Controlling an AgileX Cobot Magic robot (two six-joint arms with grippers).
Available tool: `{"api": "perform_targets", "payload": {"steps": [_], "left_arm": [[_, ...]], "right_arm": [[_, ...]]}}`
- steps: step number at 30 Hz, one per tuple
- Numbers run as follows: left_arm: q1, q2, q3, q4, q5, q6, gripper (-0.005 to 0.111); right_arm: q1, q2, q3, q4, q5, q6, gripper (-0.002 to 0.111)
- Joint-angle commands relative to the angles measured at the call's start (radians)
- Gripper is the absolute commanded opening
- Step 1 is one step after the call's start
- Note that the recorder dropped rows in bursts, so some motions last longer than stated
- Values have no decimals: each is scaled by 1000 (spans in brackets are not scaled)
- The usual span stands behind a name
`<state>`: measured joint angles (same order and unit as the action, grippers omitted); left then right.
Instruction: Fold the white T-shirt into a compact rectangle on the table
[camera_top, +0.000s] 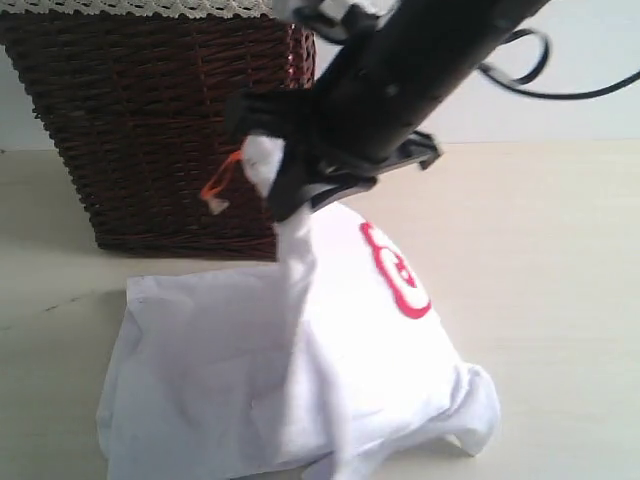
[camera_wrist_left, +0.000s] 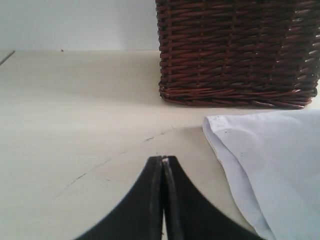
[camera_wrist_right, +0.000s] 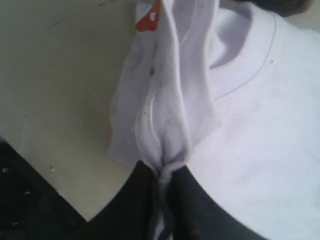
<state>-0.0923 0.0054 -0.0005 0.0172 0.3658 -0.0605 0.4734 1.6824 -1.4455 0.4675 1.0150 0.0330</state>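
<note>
Since the right gripper (camera_wrist_right: 162, 169) pinches only a thin bunch of the white T-shirt (camera_top: 300, 380), cloth could slip free; the rest drapes below onto the table (camera_top: 560, 300), beside the left gripper (camera_wrist_left: 163, 160), closed and empty.

white cloth T-shirt (camera_top: 330, 380): soft, matt, creased | pale cream flat table (camera_top: 560, 250): smooth, matt | dark brown woven wicker basket (camera_top: 150, 130): ribbed, faint sheen | black left gripper (camera_wrist_left: 163, 160): smooth, matt, plastic-looking
</note>
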Motion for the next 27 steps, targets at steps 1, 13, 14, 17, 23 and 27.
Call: {"api": "perform_targets", "payload": {"steps": [1, 13, 14, 17, 23, 27], "left_arm": [[3, -5, 1, 1, -12, 0, 0], [3, -5, 1, 1, -12, 0, 0], [3, -5, 1, 1, -12, 0, 0], [3, -5, 1, 1, -12, 0, 0], [3, -5, 1, 1, -12, 0, 0], [3, -5, 1, 1, -12, 0, 0]], "right_arm": [[137, 90, -14, 58, -153, 6, 0], [253, 341, -126, 65, -168, -58, 64], [253, 328, -150, 59, -140, -76, 65], [253, 273, -204, -23, -77, -83, 63], [253, 119, -210, -494, 54, 135, 43], [253, 25, -121, -491, 137, 68, 17]]}}
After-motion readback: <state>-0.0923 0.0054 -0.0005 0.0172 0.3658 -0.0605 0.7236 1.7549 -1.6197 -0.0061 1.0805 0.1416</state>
